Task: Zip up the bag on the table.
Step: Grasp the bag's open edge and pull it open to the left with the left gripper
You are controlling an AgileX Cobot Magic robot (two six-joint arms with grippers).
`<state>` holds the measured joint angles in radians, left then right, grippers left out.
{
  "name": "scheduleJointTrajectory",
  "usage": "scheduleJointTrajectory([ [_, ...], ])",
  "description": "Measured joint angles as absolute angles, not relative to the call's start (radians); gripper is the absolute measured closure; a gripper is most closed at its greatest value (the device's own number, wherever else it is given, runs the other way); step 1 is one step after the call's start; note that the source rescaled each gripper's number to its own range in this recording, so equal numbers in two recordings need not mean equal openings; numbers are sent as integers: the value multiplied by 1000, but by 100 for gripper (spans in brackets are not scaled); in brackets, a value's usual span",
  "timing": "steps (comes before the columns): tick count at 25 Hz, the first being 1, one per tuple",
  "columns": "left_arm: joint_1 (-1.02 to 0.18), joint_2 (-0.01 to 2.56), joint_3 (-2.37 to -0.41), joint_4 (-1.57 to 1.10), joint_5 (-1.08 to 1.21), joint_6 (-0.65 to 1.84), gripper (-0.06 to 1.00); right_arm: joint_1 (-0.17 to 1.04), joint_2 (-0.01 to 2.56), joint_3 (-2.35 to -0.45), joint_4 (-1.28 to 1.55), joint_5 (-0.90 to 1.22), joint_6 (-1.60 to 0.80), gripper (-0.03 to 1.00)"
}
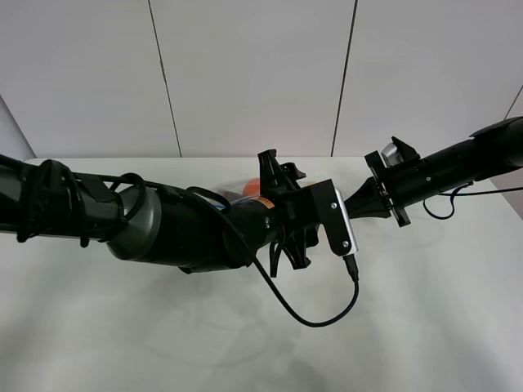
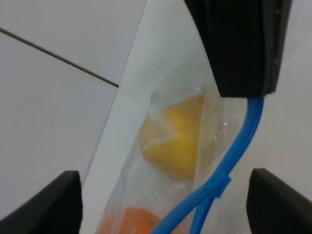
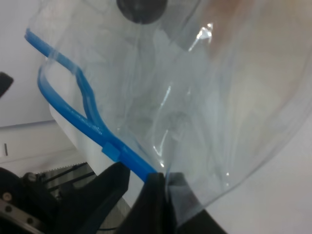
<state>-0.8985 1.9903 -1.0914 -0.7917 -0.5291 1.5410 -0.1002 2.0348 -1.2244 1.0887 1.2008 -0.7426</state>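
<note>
Pinching zipper edge (image 3: 78, 117) of bag (image 3: 204, 97), right fingers (image 3: 155, 207) clamped; left fingers (image 2: 46, 204) spread wide, empty, near bag.

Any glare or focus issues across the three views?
Exterior high: sharp, evenly lit, soft shadows on the table, though the left arm hides most of the bag. Left wrist: all soft, pear and blue zipper strip blurred. Right wrist: strip crisper, small glare streaks on the plastic, fingers dark and out of focus.
</note>
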Motion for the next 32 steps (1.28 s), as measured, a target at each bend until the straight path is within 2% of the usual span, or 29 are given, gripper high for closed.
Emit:
scheduleJointTrajectory([
  [4,-898,1994,-1091,-726,-531,1487,8,-100,2035,-1224,1090,1201,-723,97],
  [8,-898,2021,-1091,-696,-539,1477,13,-100,2035,-1224,1132,1203,-709,97],
  [17,-898,2027,-1091,-569,-636,1476,14,-100,2035,-1224,1151,1204,-691,97],
  [32,-898,2114,-1092,-526,-715,1534,14,-100,2035,-1224,1151,1204,-683,97],
])
